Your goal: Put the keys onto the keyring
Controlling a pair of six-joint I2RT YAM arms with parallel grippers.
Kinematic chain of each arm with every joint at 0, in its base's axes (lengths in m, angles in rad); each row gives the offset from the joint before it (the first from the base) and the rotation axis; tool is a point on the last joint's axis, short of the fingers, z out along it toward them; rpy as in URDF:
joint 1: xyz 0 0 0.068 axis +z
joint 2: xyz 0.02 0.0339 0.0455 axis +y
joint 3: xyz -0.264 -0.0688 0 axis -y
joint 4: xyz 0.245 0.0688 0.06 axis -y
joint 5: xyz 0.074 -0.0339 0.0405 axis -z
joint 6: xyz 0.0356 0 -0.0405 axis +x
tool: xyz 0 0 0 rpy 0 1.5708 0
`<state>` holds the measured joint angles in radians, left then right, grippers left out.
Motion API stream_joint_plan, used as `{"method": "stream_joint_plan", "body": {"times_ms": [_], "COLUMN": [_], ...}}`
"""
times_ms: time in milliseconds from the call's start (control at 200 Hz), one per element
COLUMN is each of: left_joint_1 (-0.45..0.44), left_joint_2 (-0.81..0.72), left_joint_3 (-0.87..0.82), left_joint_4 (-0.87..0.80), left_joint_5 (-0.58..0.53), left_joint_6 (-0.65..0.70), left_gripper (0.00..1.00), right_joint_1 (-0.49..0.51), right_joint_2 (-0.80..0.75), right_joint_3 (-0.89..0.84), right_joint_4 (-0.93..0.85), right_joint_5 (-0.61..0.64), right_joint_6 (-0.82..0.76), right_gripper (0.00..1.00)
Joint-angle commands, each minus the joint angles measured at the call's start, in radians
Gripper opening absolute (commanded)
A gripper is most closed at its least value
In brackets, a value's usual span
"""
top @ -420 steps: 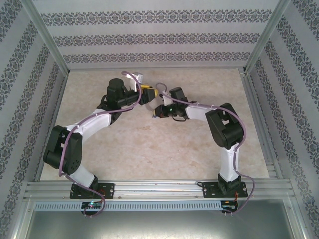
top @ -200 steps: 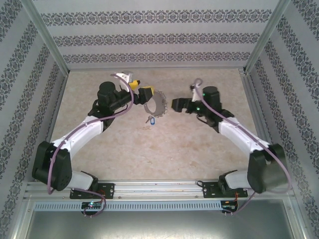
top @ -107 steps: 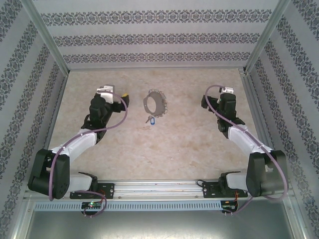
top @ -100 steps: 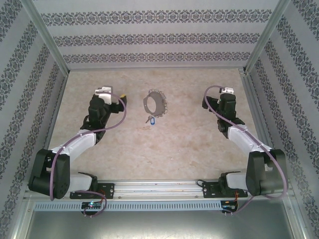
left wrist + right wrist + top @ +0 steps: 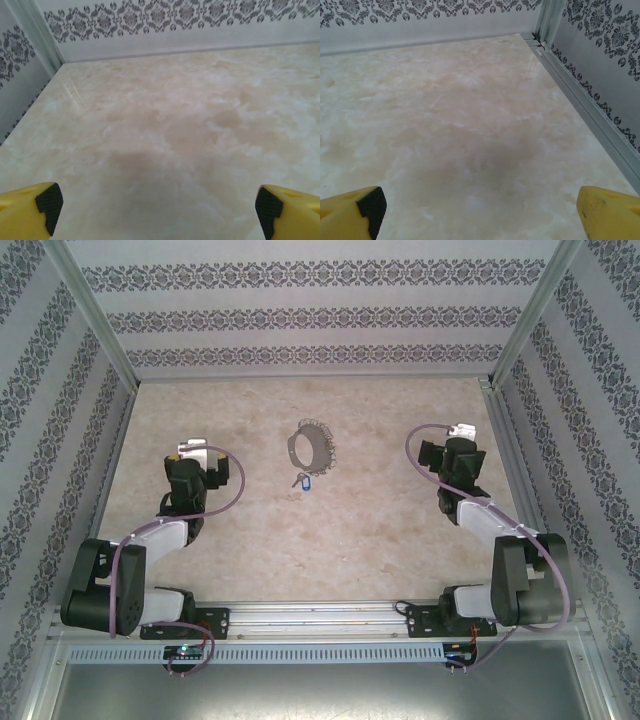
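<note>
The keyring (image 5: pixel 312 446), a thin dark loop with a beaded edge, lies on the marble table at mid-back. The key (image 5: pixel 303 481), with its blue head, rests just below the loop's near side; whether it hangs on the ring I cannot tell. My left gripper (image 5: pixel 190 453) is pulled back to the left, far from both. Its yellow fingers (image 5: pixel 30 212) stand wide apart over bare table, so it is open. My right gripper (image 5: pixel 455 445) is drawn back to the right, also open, with its fingers (image 5: pixel 607 212) spread and nothing between them.
Patterned walls and metal frame posts (image 5: pixel 95 310) enclose the table (image 5: pixel 330 540) on three sides. A metal rail (image 5: pixel 590 117) runs along the right edge close to the right gripper. An aluminium rail (image 5: pixel 320 618) crosses the front by the arm bases.
Both arms have withdrawn from the centre toward their own sides and folded back. The keyring and key were let go and lie still on the table.
</note>
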<state>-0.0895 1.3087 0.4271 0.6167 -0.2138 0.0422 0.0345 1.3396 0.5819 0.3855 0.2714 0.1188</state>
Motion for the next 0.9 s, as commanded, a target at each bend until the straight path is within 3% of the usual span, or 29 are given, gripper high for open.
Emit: {"method": "stream_joint_plan", "body": {"times_ms": [0,120,230,350,485,570,645,894], "left_joint_1": [0.012,0.012,0.011,0.011,0.01,0.011,0.019,0.064], "left_joint_2": [-0.031,0.031,0.102,0.171,0.313,0.258,0.284,0.275], "left_joint_3": [-0.019,-0.093,-0.098,-0.119,-0.162,-0.121,-0.107,-0.039], "left_joint_4": [-0.002,0.196,0.275,0.381,0.617,0.442,0.465,0.314], "left_joint_5": [-0.017,-0.011,0.032,0.051,0.091,0.129,0.127,0.155], "left_joint_6": [-0.019,-0.038,-0.016,-0.008,0.026,0.023,0.019,-0.036], "left_gripper": [1.0,1.0,1.0,1.0,1.0,1.0,1.0,1.0], "right_joint_1": [-0.005,0.0,0.009,0.02,0.027,0.027,0.016,-0.024], "right_joint_2": [0.021,0.032,0.049,0.089,0.179,0.166,0.167,0.172], "right_joint_3": [-0.021,-0.068,-0.105,-0.183,-0.264,-0.266,-0.247,-0.193], "right_joint_4": [0.055,0.132,0.213,0.411,0.631,0.612,0.582,0.501], "right_joint_5": [-0.028,-0.045,-0.066,-0.127,-0.191,-0.221,-0.229,-0.229], "right_joint_6": [-0.026,-0.029,-0.073,-0.1,-0.134,-0.146,-0.135,-0.08], "right_gripper": [0.98,0.98,0.98,0.98,0.98,0.98,0.98,0.98]}}
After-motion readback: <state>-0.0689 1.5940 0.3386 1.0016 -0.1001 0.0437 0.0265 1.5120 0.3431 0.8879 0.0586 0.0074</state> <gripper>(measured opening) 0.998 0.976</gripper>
